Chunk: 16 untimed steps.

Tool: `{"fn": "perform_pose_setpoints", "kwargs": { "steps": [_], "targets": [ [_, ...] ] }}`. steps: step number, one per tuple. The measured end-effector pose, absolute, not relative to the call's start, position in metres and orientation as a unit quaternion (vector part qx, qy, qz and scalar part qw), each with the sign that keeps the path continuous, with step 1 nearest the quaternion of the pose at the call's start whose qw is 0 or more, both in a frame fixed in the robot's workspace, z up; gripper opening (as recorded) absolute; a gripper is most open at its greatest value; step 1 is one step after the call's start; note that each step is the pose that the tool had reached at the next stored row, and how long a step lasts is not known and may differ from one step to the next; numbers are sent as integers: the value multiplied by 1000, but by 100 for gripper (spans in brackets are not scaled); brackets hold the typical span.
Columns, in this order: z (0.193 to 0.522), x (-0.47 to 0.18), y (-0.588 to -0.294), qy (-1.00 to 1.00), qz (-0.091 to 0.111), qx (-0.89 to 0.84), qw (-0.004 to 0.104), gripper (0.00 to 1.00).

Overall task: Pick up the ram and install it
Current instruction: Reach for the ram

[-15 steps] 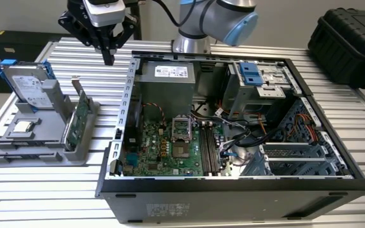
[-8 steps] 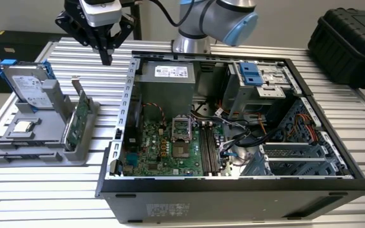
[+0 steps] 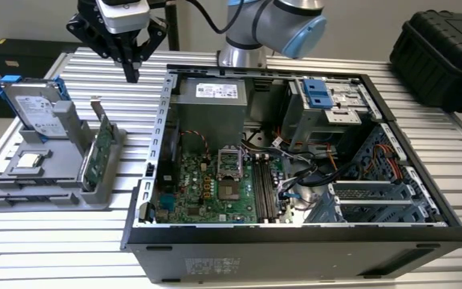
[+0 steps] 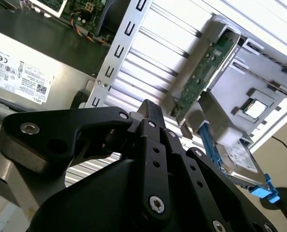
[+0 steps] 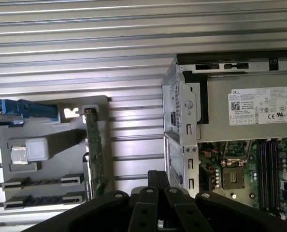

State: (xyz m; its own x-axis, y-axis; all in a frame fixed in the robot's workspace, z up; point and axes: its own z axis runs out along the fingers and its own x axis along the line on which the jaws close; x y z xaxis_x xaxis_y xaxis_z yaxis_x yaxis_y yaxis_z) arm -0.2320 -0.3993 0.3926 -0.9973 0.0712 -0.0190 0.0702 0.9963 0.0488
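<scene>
Beside the open computer case [image 3: 295, 253], on the exterior view's left, your grey parts holder [image 3: 55, 174] carries an upright green card [image 3: 94, 158]. Your gripper [image 3: 132, 76] hangs just outside that case wall, fingers pressed together with nothing visible between them. Where the ram sits, I cannot tell.
</scene>
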Motion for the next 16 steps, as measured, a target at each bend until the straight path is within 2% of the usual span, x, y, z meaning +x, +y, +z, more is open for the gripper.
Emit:
{"fn": "perform_pose_setpoints", "kwargs": {
  "steps": [16],
  "targets": [
    [393,-251,-400,999,24,35,10,0]
  ]
}}
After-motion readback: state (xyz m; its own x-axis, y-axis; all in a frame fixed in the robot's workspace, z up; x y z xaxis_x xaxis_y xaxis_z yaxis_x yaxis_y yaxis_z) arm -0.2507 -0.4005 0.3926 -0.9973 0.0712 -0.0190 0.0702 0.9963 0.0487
